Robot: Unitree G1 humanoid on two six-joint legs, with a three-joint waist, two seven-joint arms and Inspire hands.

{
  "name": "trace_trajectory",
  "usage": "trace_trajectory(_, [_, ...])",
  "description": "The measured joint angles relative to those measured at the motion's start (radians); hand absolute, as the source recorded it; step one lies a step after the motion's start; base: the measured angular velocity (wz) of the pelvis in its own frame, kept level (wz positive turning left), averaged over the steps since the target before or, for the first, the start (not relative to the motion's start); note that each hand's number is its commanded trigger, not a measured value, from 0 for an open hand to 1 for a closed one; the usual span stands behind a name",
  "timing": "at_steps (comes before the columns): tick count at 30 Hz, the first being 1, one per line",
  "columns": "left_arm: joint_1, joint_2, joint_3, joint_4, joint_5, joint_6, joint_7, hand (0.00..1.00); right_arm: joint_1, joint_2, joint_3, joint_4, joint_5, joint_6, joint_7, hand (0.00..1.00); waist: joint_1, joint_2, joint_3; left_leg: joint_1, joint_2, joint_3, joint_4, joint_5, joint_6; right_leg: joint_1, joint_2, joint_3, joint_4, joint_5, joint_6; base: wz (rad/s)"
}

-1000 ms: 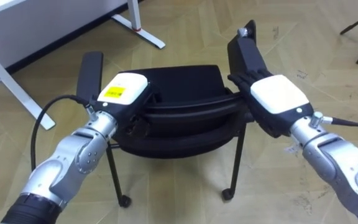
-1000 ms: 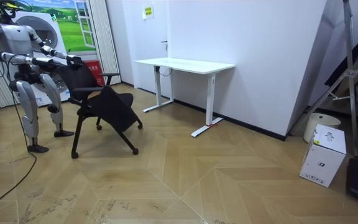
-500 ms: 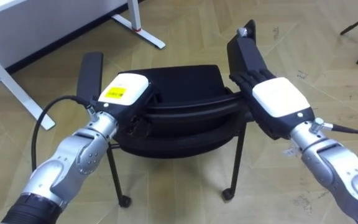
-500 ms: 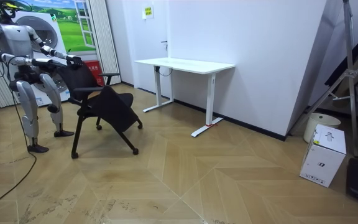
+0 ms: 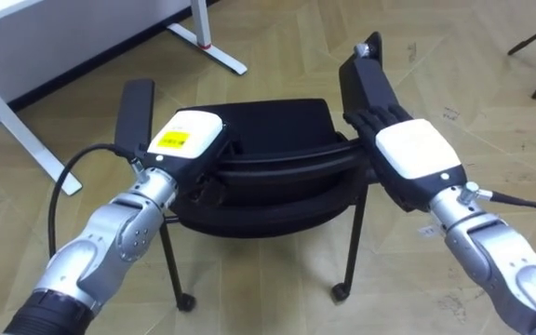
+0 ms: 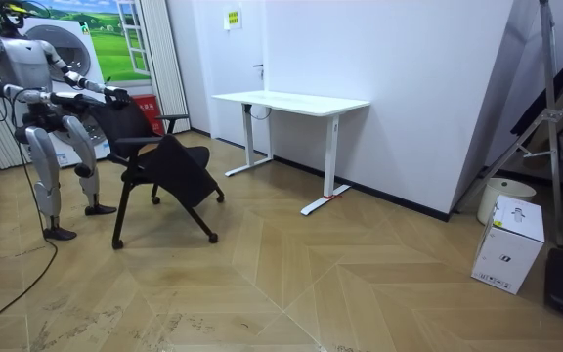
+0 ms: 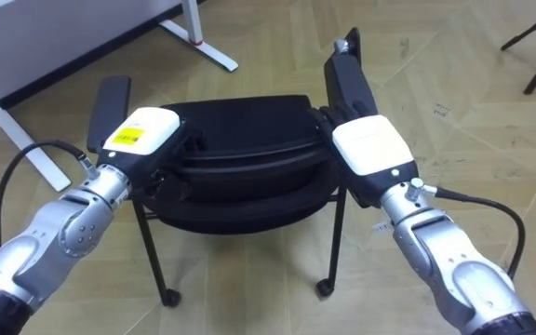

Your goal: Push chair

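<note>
1. The fingers (image 5: pixel 370 116) of the right hand (image 5: pixel 419 154) stretch straight forward past the chair's back, just beside the right armrest (image 5: pixel 361 79). They are open and do not wrap the back. The left hand (image 5: pixel 186 138) rests on the other end of the back, near the left armrest (image 5: pixel 136 110). Its fingers are curled around the top of the back.
2. The chair (image 5: pixel 268 191) (black, on thin metal legs with castors) stands on the wooden floor (image 5: pixel 277 279) directly in front of the robot. Its back is toward the robot and the seat lies beyond it.
3. In the room view the robot stands upright at the room view's left with both arms stretched forward to the chair's back. A white desk (image 6: pixel 291 101) stands by the wall, well apart from the chair, toward the room view's right.
4. As a judgement, the setting-up part looks nearly done, since the left hand holds the back and the robot is squared up behind the chair, but the right hand is still open. The push itself looks mostly left to do. If the desk is the goal (the task names none), open floor lies between it and the chair.
</note>
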Motion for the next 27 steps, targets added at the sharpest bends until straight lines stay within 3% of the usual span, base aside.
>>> trace_trajectory(12, [0.000, 0.000, 0.000, 0.000, 0.002, 0.015, -0.002, 1.00, -0.006, 0.011, 0.004, -0.088, -0.093, 0.041, 0.038, 1.00, 0.000, -0.001, -0.0008, -0.003, 0.001, -0.002, 0.006, 0.000, -0.001, 0.002, 0.001, -0.001, 0.001, 0.000, 0.000, 0.00])
trace_trajectory(27, [0.000, -0.001, -0.001, 0.000, 0.009, 0.019, -0.003, 1.00, -0.015, 0.012, 0.003, -0.127, -0.138, 0.040, 0.027, 1.00, -0.001, -0.003, -0.0017, -0.004, 0.002, -0.005, 0.008, 0.000, -0.001, 0.003, 0.002, -0.002, 0.000, 0.001, -0.001, 0.00])
